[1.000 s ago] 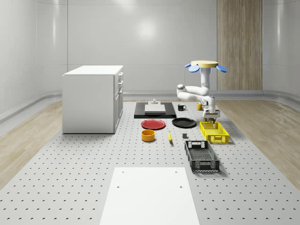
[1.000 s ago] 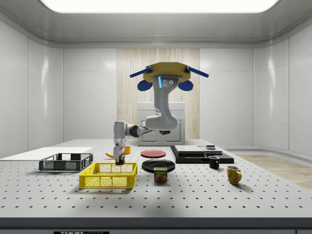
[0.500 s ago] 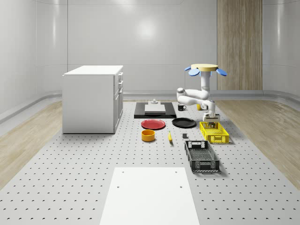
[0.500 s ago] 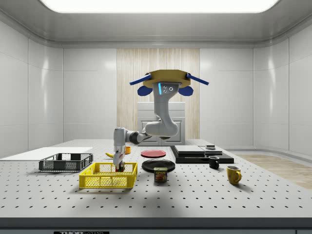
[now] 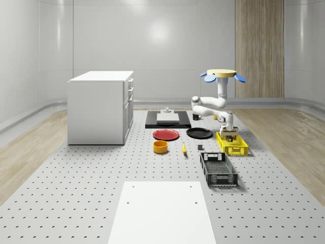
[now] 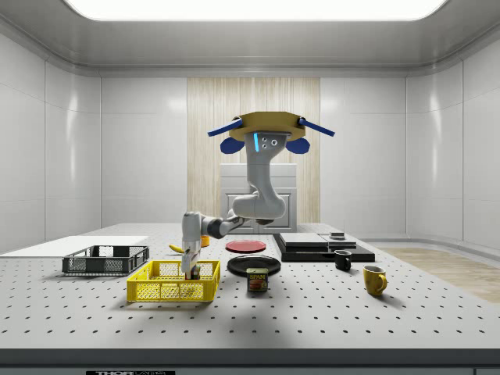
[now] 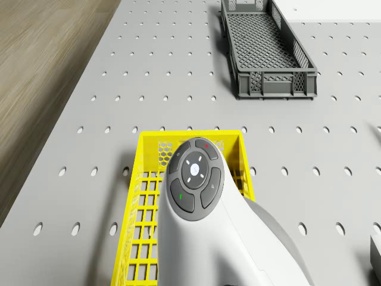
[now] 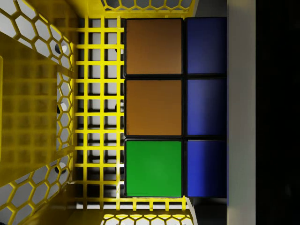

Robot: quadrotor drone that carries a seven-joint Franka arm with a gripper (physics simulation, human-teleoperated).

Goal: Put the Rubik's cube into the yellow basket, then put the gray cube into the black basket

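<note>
I hover above the bench (image 5: 76, 193), arm reaching down into the yellow basket (image 6: 160, 291). My jaws are clamped on the Rubik's cube (image 8: 159, 108) inside it. The can (image 6: 257, 280) nearby reads SPAM

Pale grey glossy walls (image 5: 152, 46) enclose the room, curving into the floor at their base; a panel of vertical wood slats (image 5: 259, 48) is set into the far wall at the whole-scene view's right; a long bright light panel (image 6: 254, 8) runs along the ceiling in the side view. Wood flooring (image 5: 30, 147) flanks a grey perforated table (image 5: 76, 193); a white drawer cabinet (image 5: 100, 108) stands on it at the whole-scene view's left, and a white sheet (image 5: 161, 213) lies near the front.
</note>
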